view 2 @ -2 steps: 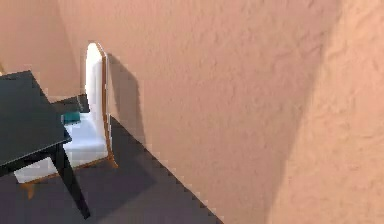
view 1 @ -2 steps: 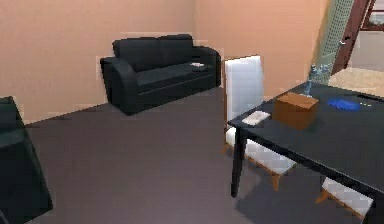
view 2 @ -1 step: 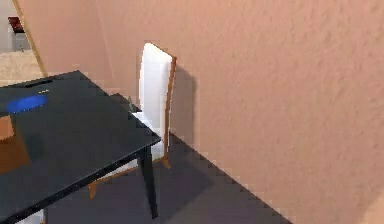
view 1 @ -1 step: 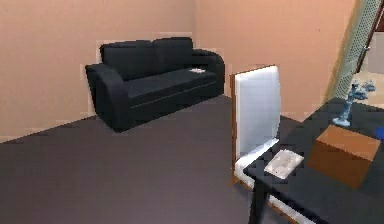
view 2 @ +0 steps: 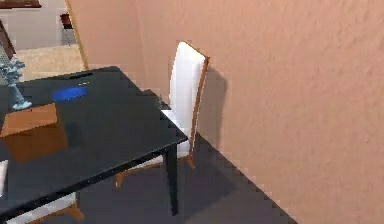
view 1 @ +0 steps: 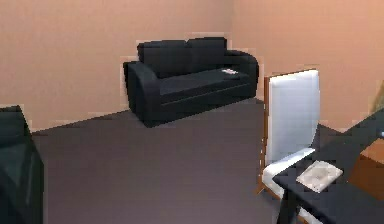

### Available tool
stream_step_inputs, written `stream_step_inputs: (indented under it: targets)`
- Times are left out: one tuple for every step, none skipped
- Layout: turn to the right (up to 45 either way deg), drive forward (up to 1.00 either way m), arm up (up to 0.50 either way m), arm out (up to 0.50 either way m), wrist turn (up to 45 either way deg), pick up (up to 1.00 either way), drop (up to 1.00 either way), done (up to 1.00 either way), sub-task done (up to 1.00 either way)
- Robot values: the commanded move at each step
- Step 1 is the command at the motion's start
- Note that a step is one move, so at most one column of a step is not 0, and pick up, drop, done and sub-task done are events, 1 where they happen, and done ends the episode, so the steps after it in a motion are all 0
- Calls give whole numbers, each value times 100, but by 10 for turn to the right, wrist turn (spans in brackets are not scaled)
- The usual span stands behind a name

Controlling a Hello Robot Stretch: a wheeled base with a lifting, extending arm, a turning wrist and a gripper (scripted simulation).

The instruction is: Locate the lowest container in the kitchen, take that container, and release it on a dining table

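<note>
The container is likely being searched for (sofa [view 1: 190,75] and dining table [view 2: 110,130] are being viewed, no kitchen); pickup, release pending; gripper state cannot be told.

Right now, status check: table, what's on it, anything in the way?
Dark table alongside, brown box on it. White chair at its wall side. Sofa ahead.
</note>
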Motion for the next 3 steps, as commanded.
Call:
stream_step_inputs:
  targets:
    - [0, 75, 0, 0, 0, 0, 0, 0, 0]
    - [30, 0, 0, 0, 0, 0, 0, 0, 0]
    - [-450, 0, 0, 0, 0, 0, 0, 0, 0]
